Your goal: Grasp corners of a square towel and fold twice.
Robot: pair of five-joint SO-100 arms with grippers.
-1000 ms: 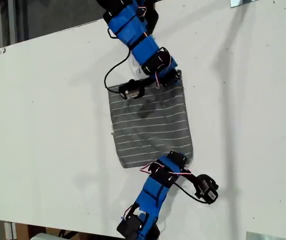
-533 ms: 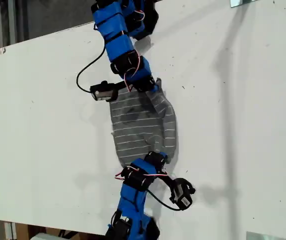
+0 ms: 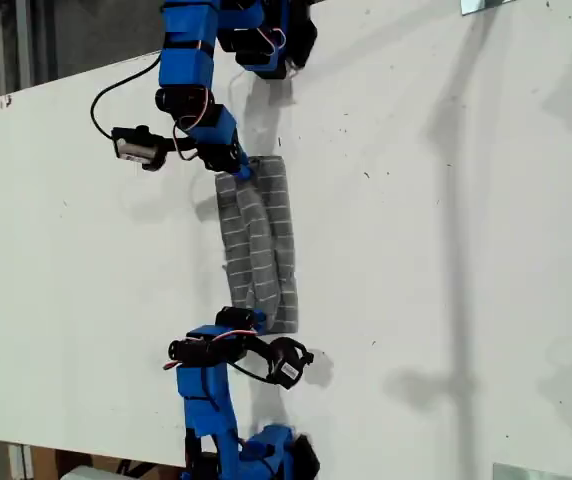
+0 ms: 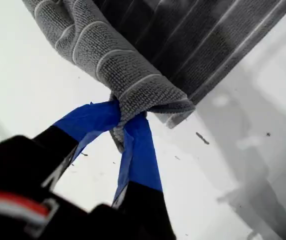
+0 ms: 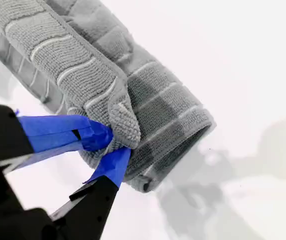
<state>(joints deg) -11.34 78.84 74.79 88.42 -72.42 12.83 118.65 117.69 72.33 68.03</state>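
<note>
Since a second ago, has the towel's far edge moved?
Yes. The towel's edge on the exterior view's right has swept toward that view's left across the table, folding the cloth into a narrow strip.

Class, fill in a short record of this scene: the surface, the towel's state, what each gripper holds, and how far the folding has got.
surface: white table
towel: towel, grey with white stripes, doubled into a narrow loose band
first gripper: my first gripper, jaws shut on one corner
second gripper: my second gripper, jaws shut on another corner
fold progress: one fold brought over, corners not yet released; second fold not done
</note>
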